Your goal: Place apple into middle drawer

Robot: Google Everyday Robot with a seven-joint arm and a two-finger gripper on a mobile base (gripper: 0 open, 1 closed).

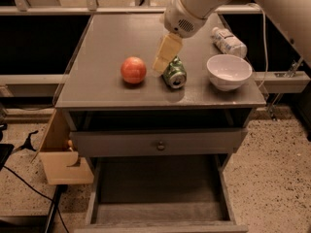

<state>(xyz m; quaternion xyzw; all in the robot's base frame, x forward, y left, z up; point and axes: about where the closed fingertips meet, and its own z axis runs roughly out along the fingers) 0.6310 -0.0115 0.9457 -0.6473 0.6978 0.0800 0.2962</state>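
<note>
The apple (pixel 133 70), round and orange-red, sits on the grey cabinet top (pixel 112 38), left of centre near the front. A green can (pixel 174 74) lies on its side just right of it. My gripper (pixel 164 56) hangs from the white arm above the top, between the apple and the can, closer to the can and a little behind it. It holds nothing that I can see. The middle drawer (pixel 158 212) is pulled out at the bottom, showing a deep grey tray with nothing in it.
A white bowl (pixel 229 71) stands at the right front of the top. A plastic bottle (pixel 228 41) lies behind it. A shut drawer front with a round knob (pixel 161 145) is above the open drawer. A pale tan wooden box (pixel 60 152) hangs at the cabinet's left.
</note>
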